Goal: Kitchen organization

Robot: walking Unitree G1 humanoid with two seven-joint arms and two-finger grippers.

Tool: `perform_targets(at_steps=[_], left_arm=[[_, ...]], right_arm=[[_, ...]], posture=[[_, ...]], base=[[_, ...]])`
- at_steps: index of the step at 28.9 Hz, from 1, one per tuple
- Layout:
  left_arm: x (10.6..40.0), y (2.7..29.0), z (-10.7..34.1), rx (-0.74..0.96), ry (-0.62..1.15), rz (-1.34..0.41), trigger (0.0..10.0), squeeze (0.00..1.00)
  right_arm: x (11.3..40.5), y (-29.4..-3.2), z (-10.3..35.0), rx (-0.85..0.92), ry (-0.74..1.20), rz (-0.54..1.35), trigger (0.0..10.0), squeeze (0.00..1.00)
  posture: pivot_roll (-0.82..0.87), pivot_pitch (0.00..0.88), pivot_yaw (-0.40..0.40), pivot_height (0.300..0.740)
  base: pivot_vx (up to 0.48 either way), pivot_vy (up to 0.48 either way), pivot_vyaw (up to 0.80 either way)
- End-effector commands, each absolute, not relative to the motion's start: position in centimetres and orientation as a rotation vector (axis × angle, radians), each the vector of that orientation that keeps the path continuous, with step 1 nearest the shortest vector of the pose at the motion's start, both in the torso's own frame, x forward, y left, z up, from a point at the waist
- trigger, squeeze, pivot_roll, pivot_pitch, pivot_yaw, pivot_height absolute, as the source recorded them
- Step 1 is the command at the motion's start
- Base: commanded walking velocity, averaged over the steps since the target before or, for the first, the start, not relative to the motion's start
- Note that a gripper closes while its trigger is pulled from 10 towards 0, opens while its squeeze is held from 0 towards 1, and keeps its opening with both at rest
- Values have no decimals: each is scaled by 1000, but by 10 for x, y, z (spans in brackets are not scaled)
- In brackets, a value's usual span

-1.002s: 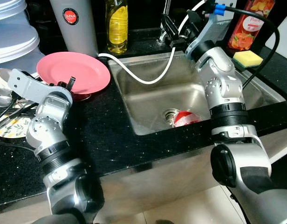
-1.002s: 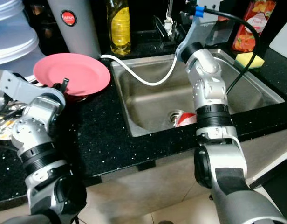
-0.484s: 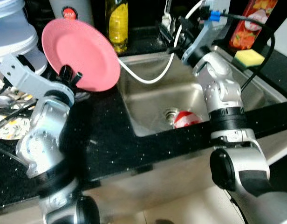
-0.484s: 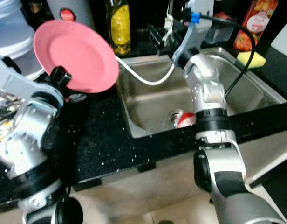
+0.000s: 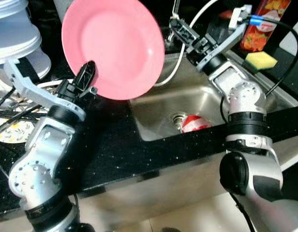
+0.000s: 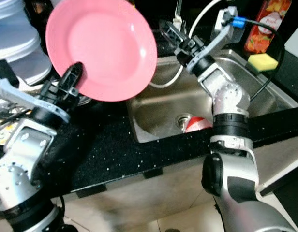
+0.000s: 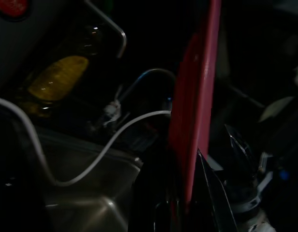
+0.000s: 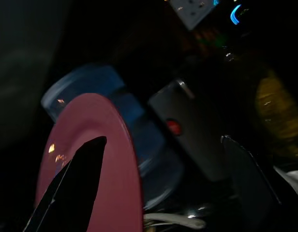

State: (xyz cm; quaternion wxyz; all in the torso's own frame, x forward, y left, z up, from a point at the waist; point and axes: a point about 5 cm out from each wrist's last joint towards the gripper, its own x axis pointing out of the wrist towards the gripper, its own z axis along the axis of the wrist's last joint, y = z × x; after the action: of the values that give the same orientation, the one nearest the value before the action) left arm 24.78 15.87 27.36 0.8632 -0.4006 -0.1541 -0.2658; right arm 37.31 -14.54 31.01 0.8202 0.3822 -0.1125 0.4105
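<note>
Plate: one pink plate (image 5: 112, 46), raised on edge above the counter, left of the sink.
Left gripper (image 5: 86, 77): fingers clamped on the plate's lower rim.
Right gripper (image 5: 180, 30): over the sink's back edge, fingers spread apart, holding nothing.
Sink (image 5: 207, 99): one steel basin; one red-and-white item (image 5: 194, 123) at the drain.
Sponge: one yellow sponge (image 5: 258, 60), right rim.
Surface: black speckled counter (image 5: 115, 145).

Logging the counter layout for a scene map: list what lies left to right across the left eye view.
Stacked white containers → left pincer gripping the pink plate → red item in the sink by the drain → right pincer → yellow sponge.
</note>
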Motion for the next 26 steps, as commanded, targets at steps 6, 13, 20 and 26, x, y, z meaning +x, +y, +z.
perform_targets(at_steps=[6, 13, 20, 26], left_arm=[[245, 157, 278, -846, -349, -637, 10000, 0], [246, 154, 279, -847, -346, -666, 10000, 0], [245, 152, 278, -840, -332, -684, 10000, 0], [245, 147, 275, -785, -309, -694, 10000, 0]], right_arm=[[356, -130, 301, 852, -201, 1018, 10000, 0], [343, -118, 294, 839, -170, 1109, 10000, 0], [340, -113, 284, 857, -109, 1106, 0, 0], [337, -112, 282, 871, -101, 1121, 0, 0]], posture=[[-25, 18, -17, 740], [-23, 19, -12, 740], [-21, 18, -12, 740], [-19, 17, -14, 740]], base=[[0, 0, 0], [0, 0, 0], [0, 0, 0], [0, 0, 0]])
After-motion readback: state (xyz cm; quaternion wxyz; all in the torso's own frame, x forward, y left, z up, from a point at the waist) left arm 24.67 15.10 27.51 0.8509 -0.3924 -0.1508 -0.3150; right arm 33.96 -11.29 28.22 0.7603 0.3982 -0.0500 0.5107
